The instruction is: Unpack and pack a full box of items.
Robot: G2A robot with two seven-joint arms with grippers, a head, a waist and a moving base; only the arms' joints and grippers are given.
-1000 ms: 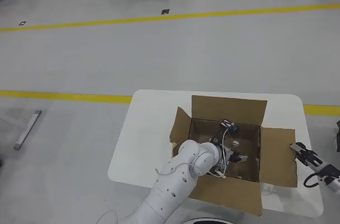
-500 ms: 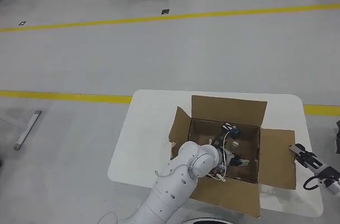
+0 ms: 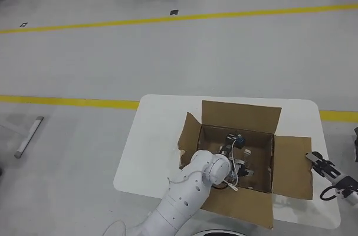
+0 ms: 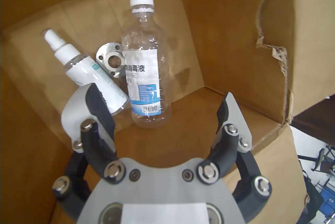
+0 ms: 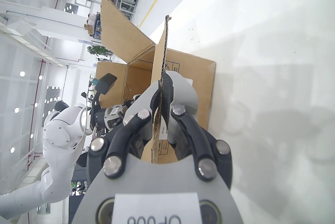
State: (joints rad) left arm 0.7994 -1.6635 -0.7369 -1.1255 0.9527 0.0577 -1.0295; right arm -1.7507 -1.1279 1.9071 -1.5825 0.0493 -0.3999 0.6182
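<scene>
A white table point(image 3: 158, 141) stands on a pale floor crossed by yellow lines point(image 3: 61, 101), and on it sits an open cardboard box point(image 3: 240, 118). My left gripper point(image 4: 159, 95) hangs inside the box, fingers spread wide and holding nothing. Just ahead of it, toward a corner of the box, rests a clear bottle point(image 4: 145, 73) with a white cap. A spray bottle point(image 4: 86, 70) lies beside it, close behind one of my fingers, and a metal flange point(image 4: 111, 59) sits between the two bottles. My right gripper point(image 5: 164, 84) is outside the box, clamped on the edge of its side flap point(image 5: 159, 57).
</scene>
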